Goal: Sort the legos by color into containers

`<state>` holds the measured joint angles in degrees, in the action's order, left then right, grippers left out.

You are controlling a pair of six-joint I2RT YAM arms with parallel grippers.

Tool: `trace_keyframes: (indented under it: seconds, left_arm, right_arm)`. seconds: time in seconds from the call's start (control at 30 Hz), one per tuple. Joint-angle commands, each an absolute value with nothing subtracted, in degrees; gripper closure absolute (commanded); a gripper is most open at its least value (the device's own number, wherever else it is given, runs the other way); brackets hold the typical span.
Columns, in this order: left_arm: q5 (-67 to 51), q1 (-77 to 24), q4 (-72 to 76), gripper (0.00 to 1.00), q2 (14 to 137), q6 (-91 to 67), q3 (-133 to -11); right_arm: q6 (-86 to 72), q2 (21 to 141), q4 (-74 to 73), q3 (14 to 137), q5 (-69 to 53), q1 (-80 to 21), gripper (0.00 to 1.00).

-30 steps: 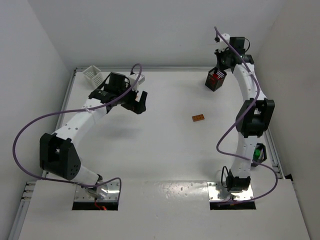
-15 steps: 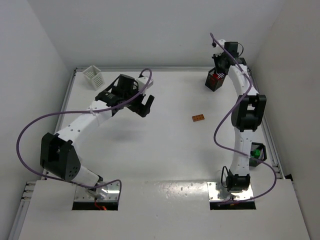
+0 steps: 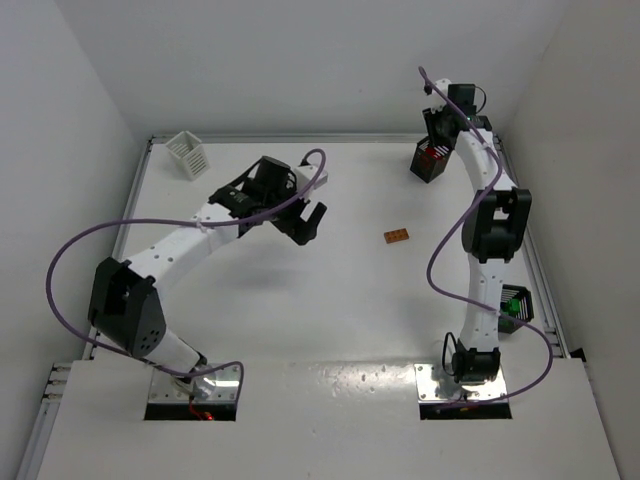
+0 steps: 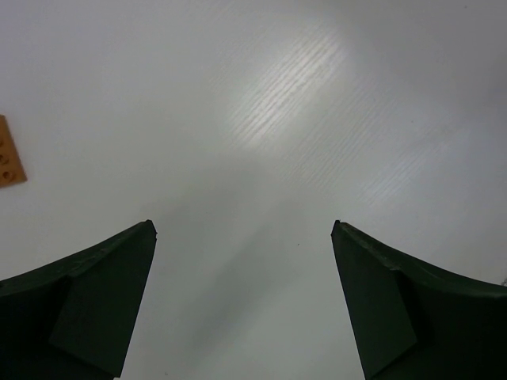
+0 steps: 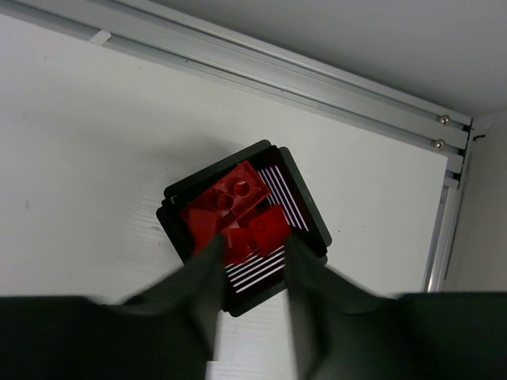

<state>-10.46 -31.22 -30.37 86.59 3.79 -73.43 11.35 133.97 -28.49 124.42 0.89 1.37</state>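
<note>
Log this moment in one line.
left pincer: open, over table | right pincer: nearly shut over black basket | inside: red legos | orange lego: loose on table

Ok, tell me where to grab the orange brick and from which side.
Take the brick across its short width, squeezing the two long edges, and come straight down from above. It lies flat and alone on the table, likely too low for a sideways approach.

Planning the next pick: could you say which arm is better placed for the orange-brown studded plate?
Left, probably: the open left tool is nearer the orange-brown studded plate; the right tool hangs over the black slatted basket of red bricks.
</note>
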Motion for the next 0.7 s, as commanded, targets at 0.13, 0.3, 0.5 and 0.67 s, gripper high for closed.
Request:
trace_keyframes:
  seconds: [0.13,0.3,0.5,0.67]
  left_arm:
    - [-16.00,-34.37,-28.30,0.00,93.16,0.79,-78.66]
    - [-16.27,-34.89,-28.30,0.00,93.96,0.79,-79.72]
    - [-16.26,-35.42,-26.73,0.00,93.96,0.09,-78.05]
    - [-15.21,-40.76,-21.71,0.00,98.41,-0.62,-80.75]
  right_arm:
    - [11.78,128.84,-26.28,122.78,1.84,1.67,0.97]
    - [11.78,129.99,-26.28,123.40,1.85,1.67,0.81]
    - [10.29,126.84,-27.76,123.40,0.63,2.20,0.58]
    - [6.68,116.92,-32.42,115.60,-5.86,2.72,0.43]
